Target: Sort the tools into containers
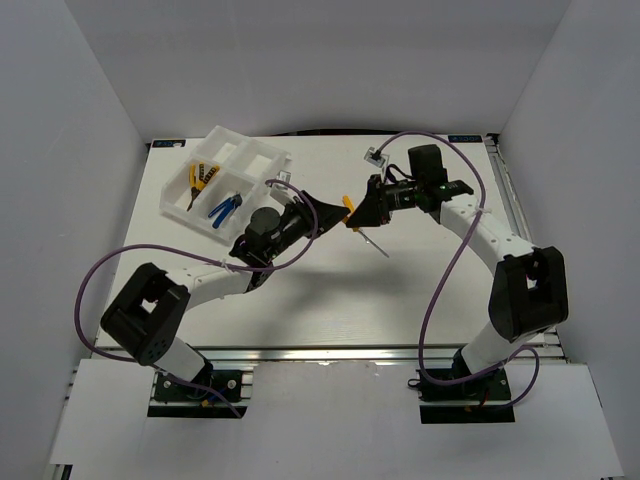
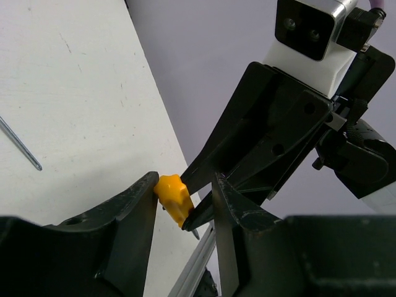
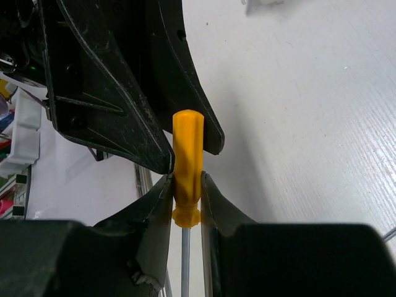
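- Where the table (image 1: 300, 310) reaches its far-left corner, the tray (image 1: 222, 133) sits askew: yellow-black pliers (image 1: 203, 177) in one compartment, blue pliers (image 1: 225, 207) in the next.
- Screwdriver (image 3: 187, 148): aloft over mid-table, well apart from every edge.
- My right gripper (image 3: 185, 185): clamped on its handle.
- My left gripper (image 2: 184, 180): jaws apart around the handle's end, one finger touching.
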Controlling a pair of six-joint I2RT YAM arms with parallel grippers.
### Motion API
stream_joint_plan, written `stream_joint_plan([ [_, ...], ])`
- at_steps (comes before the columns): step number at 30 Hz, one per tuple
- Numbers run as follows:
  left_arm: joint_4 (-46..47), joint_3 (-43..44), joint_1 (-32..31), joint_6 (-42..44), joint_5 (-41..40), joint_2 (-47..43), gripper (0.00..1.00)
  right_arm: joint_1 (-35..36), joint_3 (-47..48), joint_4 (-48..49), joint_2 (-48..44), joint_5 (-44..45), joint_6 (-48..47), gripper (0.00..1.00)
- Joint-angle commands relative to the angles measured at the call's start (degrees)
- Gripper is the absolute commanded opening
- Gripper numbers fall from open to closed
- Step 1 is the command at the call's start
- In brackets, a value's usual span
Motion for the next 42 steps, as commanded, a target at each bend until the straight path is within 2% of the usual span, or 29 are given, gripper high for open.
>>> stream_joint_plan([
  [1,0.29,2.02,-0.39,0.15,0.39,0.08,0.48,0.12,2.55,3.21,1.05,1.09,0.75,0.0],
  [6,-0.07,2.56,-0.39,0.06,0.7,0.67,0.42,0.12,2.54,3.39,1.12,1.35,0.75,0.0],
  [10,0.06,3.44,-0.39,-0.19,1.68,1.33,0.23,0.2,2.33,3.54,0.97,1.43,0.75,0.03],
  [13,-0.09,3.73,-0.39,-0.29,2.24,1.7,0.09,0.19,2.09,3.46,0.81,2.15,0.75,0.23],
  [16,-3.01,4.11,-0.39,0.82,1.51,1.15,0.0,0.13,1.98,3.3,0.54,2.39,0.61,0.35],
  [19,-11.45,6.31,0.17,5.19,-0.08,-0.25,0.0,0.06,1.98,1.81,0.01,3.07,-1.57,0.5],
  [21,-15.85,8.65,1.56,8.14,-0.5,-1.05,0.0,0.03,2.04,0.56,-0.4,3.49,-3.77,0.55],
  [23,-24.81,11.34,3.26,12.52,-1.66,-1.56,0.0,-0.19,2.09,-1.31,-1.0,3.87,-5.71,0.61],
  [29,-47.41,24.85,11.81,24.86,-6.3,-0.77,0.0,-2.37,1.89,-3.12,-4.74,5.82,-11.1,0.65],
  [33,-60.13,37.51,17.18,34.41,-13.62,4.24,0.0,-3.36,0.93,-4.85,-7.56,7.97,-16.23,0.66],
  [36,-63.44,46.05,20.62,37.62,-18.15,8.92,0.0,-3.57,-2.42,-3.73,-10.76,9.14,-19.34,0.66],
  [42,-61.13,57.28,25.06,41.91,-24.64,17.04,0.0,-3.66,-8.38,-2.91,-15.57,9.03,-21.04,0.64],
])
